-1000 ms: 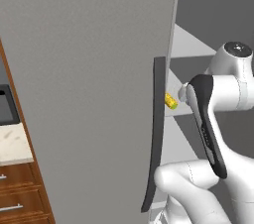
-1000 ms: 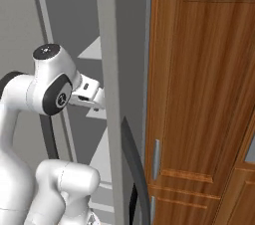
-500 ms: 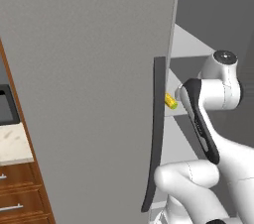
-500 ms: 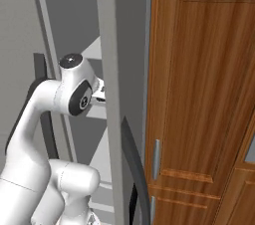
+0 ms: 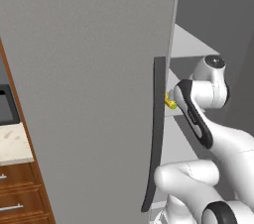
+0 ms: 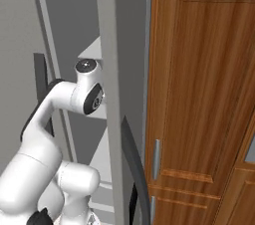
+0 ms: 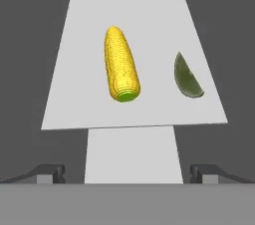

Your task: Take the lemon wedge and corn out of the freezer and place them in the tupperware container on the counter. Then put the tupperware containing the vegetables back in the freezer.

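White arm with dark joints, rising from the base, bent at the elbow and reaching forward with the wrist roughly level. In the hand view, the gripper has its jaws spread wide, the two dark fingertips standing at the far left and right of the lower edge, with nothing held between them.

In my hand view, the corn and the lemon wedge lie side by side on a freezer shelf, apart, corn left, wedge right. A lower shelf sits beneath. My gripper stands before them, touching neither.
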Robot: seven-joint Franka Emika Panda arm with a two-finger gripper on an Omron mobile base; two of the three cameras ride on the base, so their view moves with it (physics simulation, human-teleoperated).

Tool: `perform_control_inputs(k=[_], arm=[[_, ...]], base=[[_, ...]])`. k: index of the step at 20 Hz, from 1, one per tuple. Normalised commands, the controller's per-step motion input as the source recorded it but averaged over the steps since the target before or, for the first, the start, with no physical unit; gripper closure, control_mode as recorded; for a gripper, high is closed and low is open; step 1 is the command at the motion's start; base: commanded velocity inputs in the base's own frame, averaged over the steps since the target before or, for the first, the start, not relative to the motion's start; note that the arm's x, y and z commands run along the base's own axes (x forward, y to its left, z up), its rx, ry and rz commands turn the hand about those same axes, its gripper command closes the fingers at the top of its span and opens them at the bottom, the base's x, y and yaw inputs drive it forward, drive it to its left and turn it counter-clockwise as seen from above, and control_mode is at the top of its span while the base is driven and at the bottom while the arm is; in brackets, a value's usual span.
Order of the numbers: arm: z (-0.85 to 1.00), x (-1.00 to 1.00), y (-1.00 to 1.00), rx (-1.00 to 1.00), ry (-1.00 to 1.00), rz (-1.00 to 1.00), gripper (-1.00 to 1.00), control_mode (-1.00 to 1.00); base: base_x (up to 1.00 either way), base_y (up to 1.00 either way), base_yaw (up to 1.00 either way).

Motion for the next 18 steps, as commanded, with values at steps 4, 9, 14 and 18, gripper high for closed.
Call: perform_control_inputs(k=[4,9,14,18], arm=[[-0.34,0.48,0.0,0.05,0.0,0.1,-1.0,-1.0],[-0.28,0.52,0.0,0.01,0.0,0.05,-1.0,-1.0],[-0.29,0.56,0.0,0.0,0.0,0.02,-1.0,-1.0],[-0.26,0.48,-0.03,0.0,0.0,0.01,-1.0,-1.0]], base=[[0.0,0.0,0.0],[0.0,0.0,0.0],[0.0,0.0,0.0],[0.0,0.0,0.0]])
